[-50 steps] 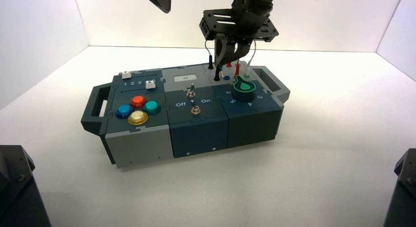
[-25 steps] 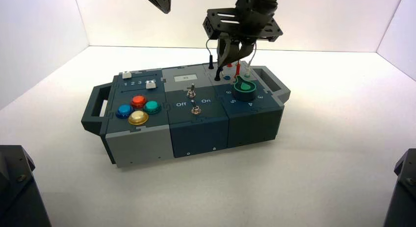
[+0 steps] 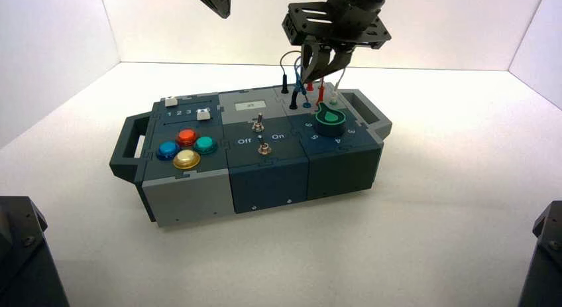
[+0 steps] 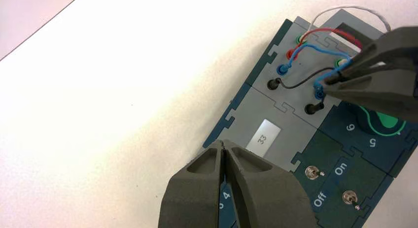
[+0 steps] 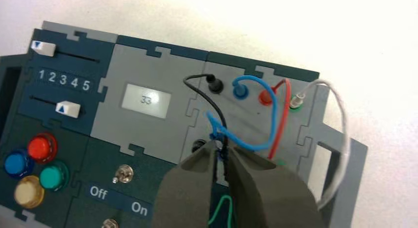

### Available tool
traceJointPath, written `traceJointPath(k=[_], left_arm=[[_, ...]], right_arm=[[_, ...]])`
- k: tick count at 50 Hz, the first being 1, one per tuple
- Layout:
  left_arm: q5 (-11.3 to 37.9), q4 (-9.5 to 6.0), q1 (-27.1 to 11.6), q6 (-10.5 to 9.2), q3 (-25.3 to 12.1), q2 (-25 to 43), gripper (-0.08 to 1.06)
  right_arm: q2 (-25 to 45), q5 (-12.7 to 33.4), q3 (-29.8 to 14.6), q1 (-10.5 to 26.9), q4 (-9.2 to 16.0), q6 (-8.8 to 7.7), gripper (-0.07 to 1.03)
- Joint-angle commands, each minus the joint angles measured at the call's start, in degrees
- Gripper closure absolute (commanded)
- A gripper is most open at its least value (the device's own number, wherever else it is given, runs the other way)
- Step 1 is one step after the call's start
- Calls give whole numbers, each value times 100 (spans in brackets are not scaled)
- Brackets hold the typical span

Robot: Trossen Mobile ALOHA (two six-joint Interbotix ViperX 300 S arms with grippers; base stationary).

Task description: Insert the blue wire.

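Observation:
The blue wire (image 4: 315, 48) loops over the grey wire panel at the box's (image 3: 265, 162) back right. Its far plug (image 5: 240, 93) sits in a socket beside the red one. Its near plug (image 4: 319, 93) hangs over a socket beside a black plug (image 4: 310, 108). My right gripper (image 5: 222, 150) hovers just above that near plug, with its jaws slightly parted and open. The near plug and a strand of black wire (image 5: 222, 120) show in the gap. From above, the right gripper (image 3: 317, 76) hangs over the panel. My left gripper (image 4: 223, 143) is shut, empty and held high behind the box (image 3: 225, 14).
A red wire (image 5: 280, 114), a white wire (image 5: 340, 124) and the black wire crowd the same panel. The green knob (image 3: 330, 120) stands in front of it. Toggle switches (image 3: 260, 123), coloured buttons (image 3: 187, 148) and two white sliders (image 5: 68, 110) lie further left. White walls enclose the table.
The right gripper has risen and drifted slightly right, away from the panel. Its jaws have parted, and the near blue plug moves along with the gripper. The left arm is still.

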Motion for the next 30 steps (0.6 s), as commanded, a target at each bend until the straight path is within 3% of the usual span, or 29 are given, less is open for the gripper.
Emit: traceJointPath(k=[1, 30], left_arm=[[-35, 9, 26, 18, -62, -167, 101], [-62, 18, 35, 35, -62, -167, 101]], right_arm=[[-176, 18, -158, -62, -18, 9, 84], [-387, 141, -123, -62, -44, 9, 80]])
